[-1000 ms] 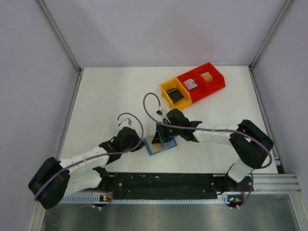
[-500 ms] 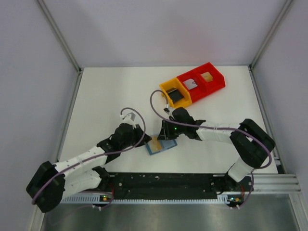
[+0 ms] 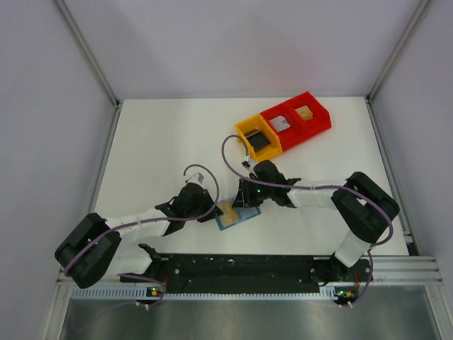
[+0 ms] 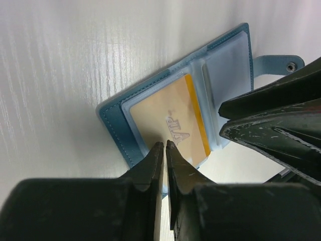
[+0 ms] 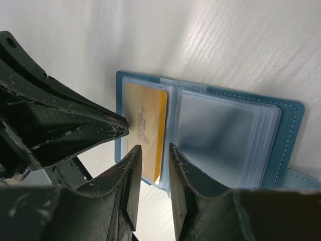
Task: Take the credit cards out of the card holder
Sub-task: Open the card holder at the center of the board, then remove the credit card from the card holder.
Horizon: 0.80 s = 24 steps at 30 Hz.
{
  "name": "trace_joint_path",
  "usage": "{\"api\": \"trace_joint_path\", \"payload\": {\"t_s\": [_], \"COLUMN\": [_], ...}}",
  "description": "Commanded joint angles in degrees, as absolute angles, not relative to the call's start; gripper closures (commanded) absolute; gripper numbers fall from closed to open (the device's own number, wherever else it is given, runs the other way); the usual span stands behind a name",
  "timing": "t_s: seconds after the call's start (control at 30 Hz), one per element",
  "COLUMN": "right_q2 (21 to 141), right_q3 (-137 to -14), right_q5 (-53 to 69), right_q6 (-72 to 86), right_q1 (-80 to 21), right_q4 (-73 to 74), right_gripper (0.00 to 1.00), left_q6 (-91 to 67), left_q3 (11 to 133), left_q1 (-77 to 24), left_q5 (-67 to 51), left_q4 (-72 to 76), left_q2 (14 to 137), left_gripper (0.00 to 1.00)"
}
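Lying open on the white table (image 3: 159, 138), the card holder (image 3: 241, 215) shows a tan-yellow card (image 4: 169, 120) in one clear sleeve; the facing sleeves (image 5: 220, 135) look empty. The left gripper (image 4: 164, 144) has its fingers drawn almost together at that card's near edge; a grip on it cannot be told. The right gripper (image 5: 154, 148), fingers slightly apart, stands over the fold. Farther back, a yellow bin (image 3: 243, 132) holds a dark card (image 3: 260, 142); the adjoining red bins (image 3: 320, 121) hold a grey card (image 3: 282, 125) and a tan one (image 3: 305, 112). Pale grey walls (image 3: 233, 42) enclose the table.

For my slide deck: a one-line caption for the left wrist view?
Left gripper, nearly shut, tips at the tan-yellow card in the open card holder; right gripper alongside.
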<state>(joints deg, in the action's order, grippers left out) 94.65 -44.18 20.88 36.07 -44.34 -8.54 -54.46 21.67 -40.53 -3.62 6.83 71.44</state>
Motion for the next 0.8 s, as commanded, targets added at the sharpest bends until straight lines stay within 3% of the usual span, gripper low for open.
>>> {"api": "trace_joint_path", "payload": {"t_s": [0.0, 0.43, 0.77], "right_q2": [96.59, 99.75, 100.11], "right_q3": [-43.51, -44.03, -43.86], "right_q5": [22.41, 24.26, 26.89], "right_q6": [36.56, 36.65, 37.62], "right_q1": [-43.59, -43.59, -43.59], "right_q4": [-12.13, -12.39, -15.02], "right_gripper": [0.72, 0.73, 0.83], "left_q6": [-56.95, -59.76, -59.77], "left_q3": [18.90, 15.21, 15.38], "left_q1": [-39.82, -39.29, -39.37], "left_q5": [-2.02, -1.14, -1.41], "left_q4": [8.96, 10.81, 10.81], "left_q2": [71.11, 70.05, 70.58], "left_gripper": [0.90, 0.93, 0.94]}}
